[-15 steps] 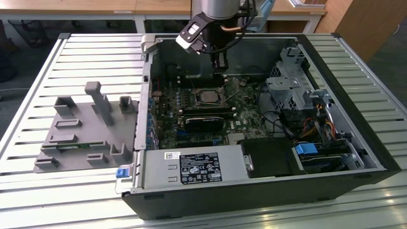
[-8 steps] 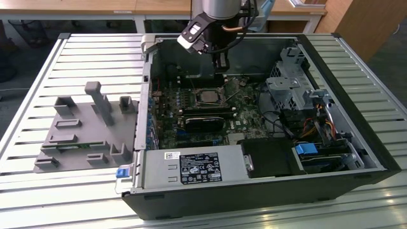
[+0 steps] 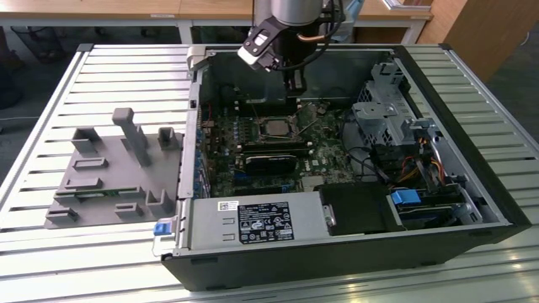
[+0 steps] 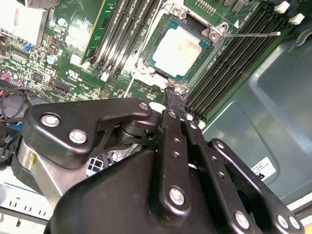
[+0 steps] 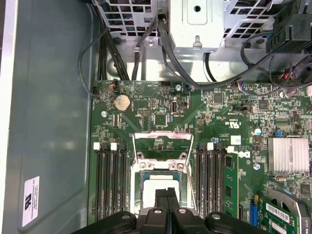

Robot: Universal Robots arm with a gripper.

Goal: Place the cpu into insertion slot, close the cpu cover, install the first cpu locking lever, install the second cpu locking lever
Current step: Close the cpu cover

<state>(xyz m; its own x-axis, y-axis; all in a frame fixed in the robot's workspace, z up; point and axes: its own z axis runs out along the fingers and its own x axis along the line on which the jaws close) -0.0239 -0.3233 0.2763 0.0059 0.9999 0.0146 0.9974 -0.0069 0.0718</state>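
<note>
Resting on a slatted surface (image 3: 76,76) near wooden desks (image 3: 126,7), the case (image 3: 337,259) lies open; the second wrist view reveals the cpu (image 4: 179,44) beside the closed end effector (image 4: 170,93).

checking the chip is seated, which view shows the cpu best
The second wrist view: the cpu lies in full sight, its pale face unblocked. In the first wrist view the gripper covers part of it; in the exterior view it is a small square.
</note>
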